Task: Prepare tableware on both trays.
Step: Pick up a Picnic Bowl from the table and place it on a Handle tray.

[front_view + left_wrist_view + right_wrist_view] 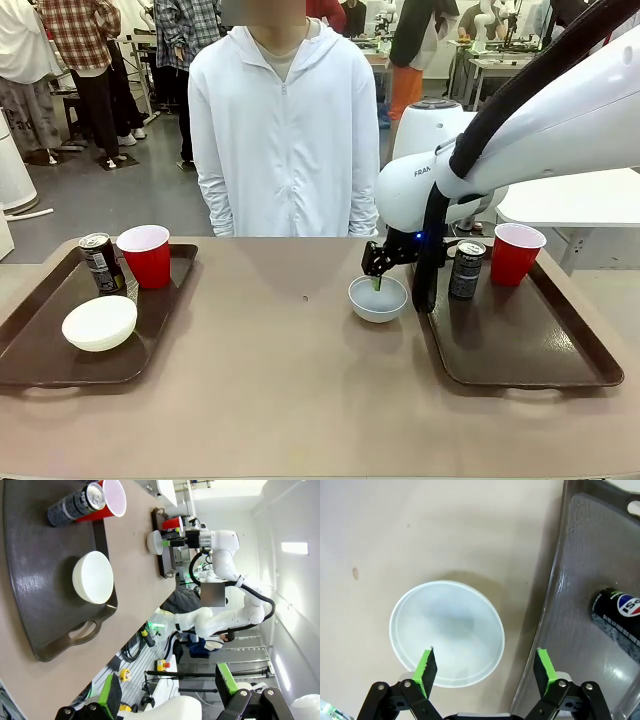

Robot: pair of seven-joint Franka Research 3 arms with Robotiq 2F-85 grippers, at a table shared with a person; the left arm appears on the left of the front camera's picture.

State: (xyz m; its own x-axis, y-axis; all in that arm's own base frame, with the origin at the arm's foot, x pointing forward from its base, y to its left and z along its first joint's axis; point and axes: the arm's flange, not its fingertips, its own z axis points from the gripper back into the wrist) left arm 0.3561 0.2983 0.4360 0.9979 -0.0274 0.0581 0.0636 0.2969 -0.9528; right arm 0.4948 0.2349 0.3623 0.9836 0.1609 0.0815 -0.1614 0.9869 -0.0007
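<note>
The left tray holds a dark can, a red cup and a cream-white bowl. On the right tray stand a second can and a second red cup. A pale grey-blue bowl sits on the bare table just left of that tray. My right gripper hangs open low over it. In the right wrist view its fingers straddle the rim of the bowl on the tray side. My left gripper is open and holds nothing, off the outer end of the left tray.
A person in a white hooded jacket stands at the far edge of the table, hands down. The right arm's white link spans over the right tray. Bare tabletop lies between the trays.
</note>
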